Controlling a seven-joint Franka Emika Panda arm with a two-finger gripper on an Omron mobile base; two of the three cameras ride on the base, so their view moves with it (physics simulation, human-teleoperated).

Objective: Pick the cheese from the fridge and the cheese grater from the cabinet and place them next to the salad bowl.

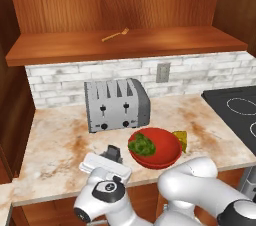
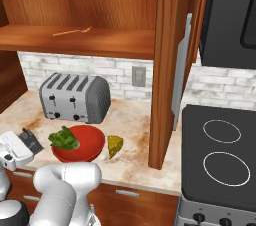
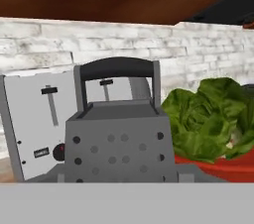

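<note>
I hold the cheese grater [image 3: 118, 134] upright in my fingers [image 1: 113, 154], near the tabletop's [image 1: 60, 140] front edge. The salad bowl [image 1: 156, 148] sits just right.

My claw [image 1: 113, 156] grips the dark grey cheese grater [image 3: 119, 134] upright, loop handle on top, just at nine o'clock of the red salad bowl [image 1: 162, 152] of lettuce on the tabletop [image 1: 55, 140]. The yellow cheese [image 2: 115, 145] wedge lies just clear of the bowl at three o'clock.
</note>
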